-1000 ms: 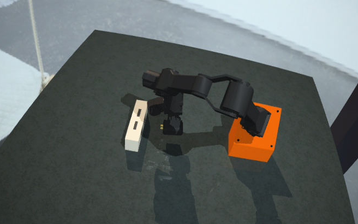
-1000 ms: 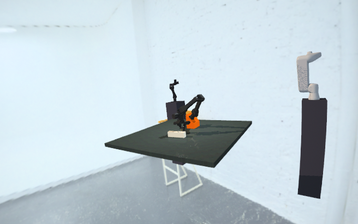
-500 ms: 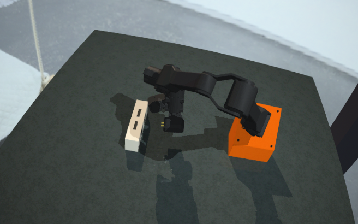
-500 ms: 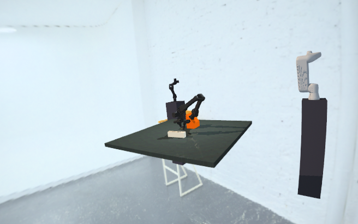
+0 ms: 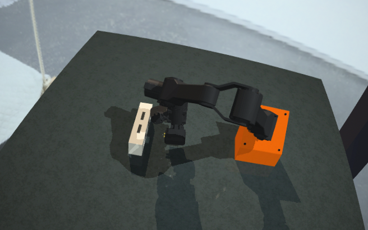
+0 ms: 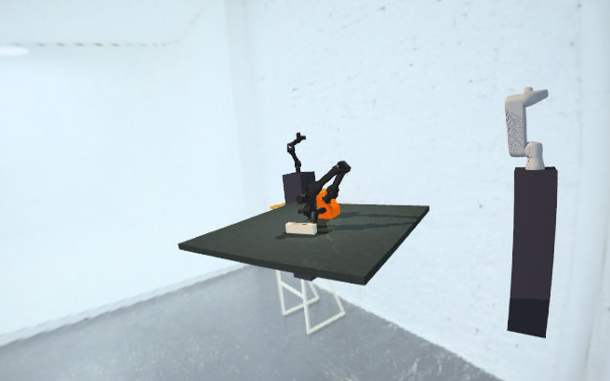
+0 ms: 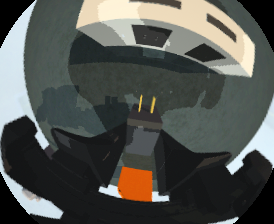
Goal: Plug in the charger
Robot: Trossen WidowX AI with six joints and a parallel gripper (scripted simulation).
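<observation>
The charger (image 7: 143, 138) is being gripped by its probably stiff, light body, gripper (image 5: 175, 125) (image 7: 141, 125) clamped, prongs (image 7: 147, 104) being left free.

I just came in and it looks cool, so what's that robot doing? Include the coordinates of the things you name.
The robot arm (image 5: 199, 93) (image 6: 326, 177) is holding a charger (image 7: 143, 140) in its gripper (image 7: 141, 125). The charger's two gold prongs (image 7: 147, 104) point toward the white power strip (image 5: 139, 123) (image 6: 300, 229) (image 7: 188, 22) on the table (image 5: 65, 142) (image 6: 345, 256). It's meant to plug the charger into the strip's left outlet. Right now the prongs aren't in; there's a gap between them and the strip.
</observation>
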